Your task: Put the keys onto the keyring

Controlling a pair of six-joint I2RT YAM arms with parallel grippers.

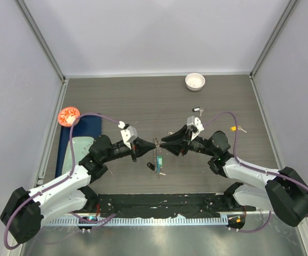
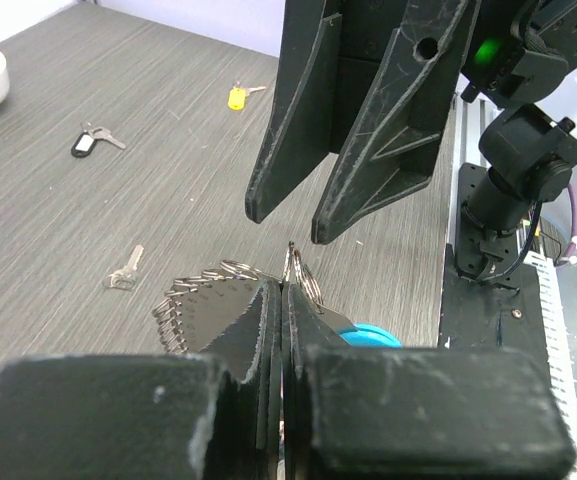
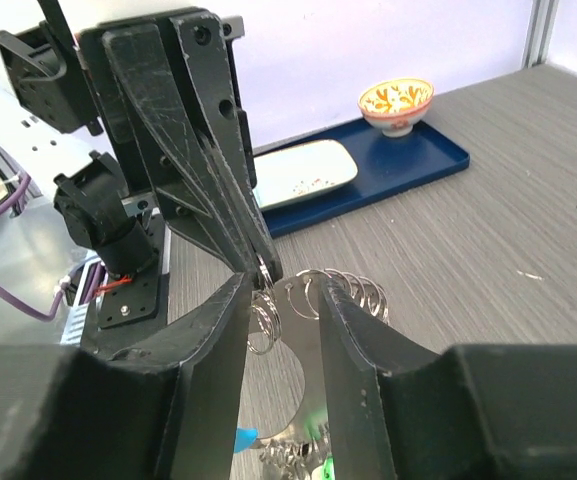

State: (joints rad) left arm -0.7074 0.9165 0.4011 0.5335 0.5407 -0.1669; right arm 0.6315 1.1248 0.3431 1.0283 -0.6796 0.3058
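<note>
I have both arms meeting over the middle of the surface (image 1: pixel 207 170). The left end effector (image 2: pixel 284 295) is clamped together on one loop of the keyring (image 2: pixel 213 292), its tips pinching the metal ring edge-on. From above, the keyring (image 1: pixel 157 156) hangs from that pinch between the two arms; I cannot tell whether its lower end touches the surface. Its blue segment (image 2: pixel 370 333) shows just beside my left fingers.

The right end effector (image 3: pixel 286 300) stands with its jaws apart, just short of the fanned silver loops without closing on them. Seen from the left wrist, it points down just above the pinched loop.

Three keys lie loose, well apart from the ring: a plain key (image 2: pixel 125 270) nearest, a black-tagged key (image 2: pixel 88 142) further out, and a yellow-tagged key (image 2: pixel 236 96) beyond. A white bowl (image 1: pixel 195 81) sits at the far edge. On my left, a blue tray (image 3: pixel 408 165) carries a patterned bowl (image 3: pixel 396 105).
</note>
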